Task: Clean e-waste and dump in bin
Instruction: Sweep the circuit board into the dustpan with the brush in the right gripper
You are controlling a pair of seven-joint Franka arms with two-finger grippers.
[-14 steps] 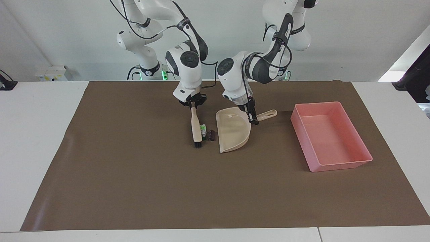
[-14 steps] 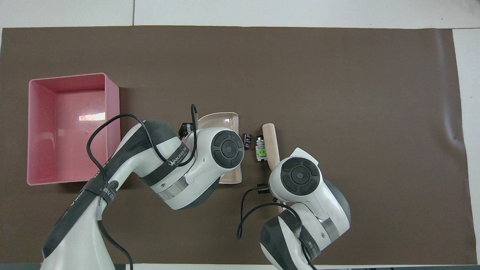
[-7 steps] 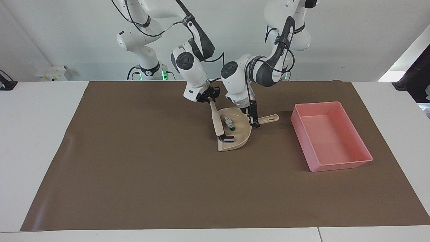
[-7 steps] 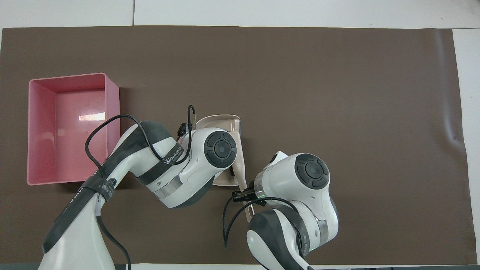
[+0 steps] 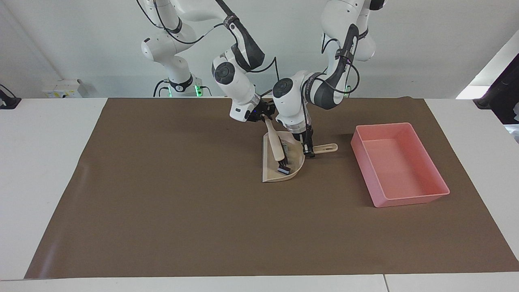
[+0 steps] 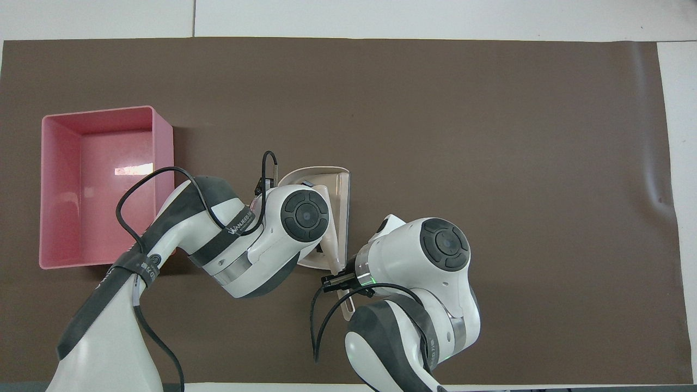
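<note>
Over the dustpan [image 5: 269, 172] my right gripper [image 5: 262, 117] is gripping the brush [image 5: 276, 149], bristles inside it, while my left gripper [image 5: 309, 153] is clamping its handle beside the bin [image 5: 421, 198]

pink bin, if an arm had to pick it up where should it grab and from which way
Probably by a long upright wall of the pink bin, coming straight down from above, one finger inside and one outside. The walls are thin and upright, and the top is open with nothing in it. The wall toward the right arm's end is nearest the left pincer, which is shut on the dustpan's handle.
</note>
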